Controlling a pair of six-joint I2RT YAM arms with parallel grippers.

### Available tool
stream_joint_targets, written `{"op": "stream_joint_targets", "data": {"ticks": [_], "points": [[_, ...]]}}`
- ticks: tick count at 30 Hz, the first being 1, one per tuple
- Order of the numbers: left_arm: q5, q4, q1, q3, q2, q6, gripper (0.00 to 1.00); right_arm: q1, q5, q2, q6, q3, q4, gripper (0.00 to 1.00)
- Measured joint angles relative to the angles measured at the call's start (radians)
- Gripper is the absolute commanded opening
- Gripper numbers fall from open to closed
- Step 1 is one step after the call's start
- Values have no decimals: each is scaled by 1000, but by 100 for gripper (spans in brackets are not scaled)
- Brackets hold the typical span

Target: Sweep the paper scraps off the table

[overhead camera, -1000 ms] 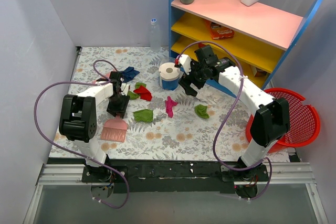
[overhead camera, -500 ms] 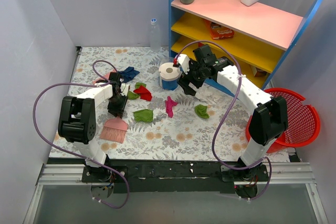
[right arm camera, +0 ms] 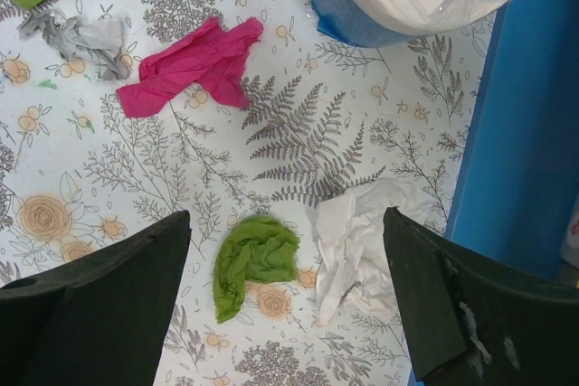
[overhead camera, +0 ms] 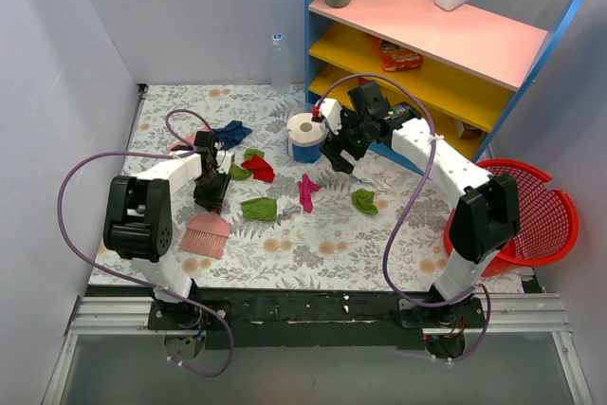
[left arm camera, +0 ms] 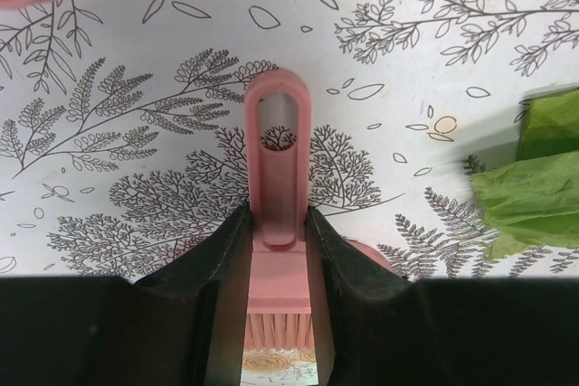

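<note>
The scraps are crumpled paper, so I judge them nearly weightless, soft and springy. Bristles should push them easily, but they may roll, snag on the cloth or skip past a fast stroke, and pinching each one would be slow. The thing to grip is therefore the brush, stiff pink plastic with a looped handle. The left hand is clamped on that handle just above the bristle head, with the loop sticking out beyond the fingers; that low hold looks good for steering. The right hand hangs with its fingers spread wide and holds nothing. It is above a green scrap and a white scrap that lie just beside each other, near the blue cup. The pieces look wrinkled and matte: several green, one magenta, one red, one dark blue, one whitish and one greyish. They are scattered over the middle of the flowered worktop, with the brush to their left.
</note>
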Motion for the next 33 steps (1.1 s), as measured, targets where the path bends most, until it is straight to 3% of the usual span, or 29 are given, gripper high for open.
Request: {"op": "stream_joint_targets", "data": {"ticks": [33], "points": [[114,-29,0,-28,-90,163,0,9,0,0,-11,0,2,93]]}}
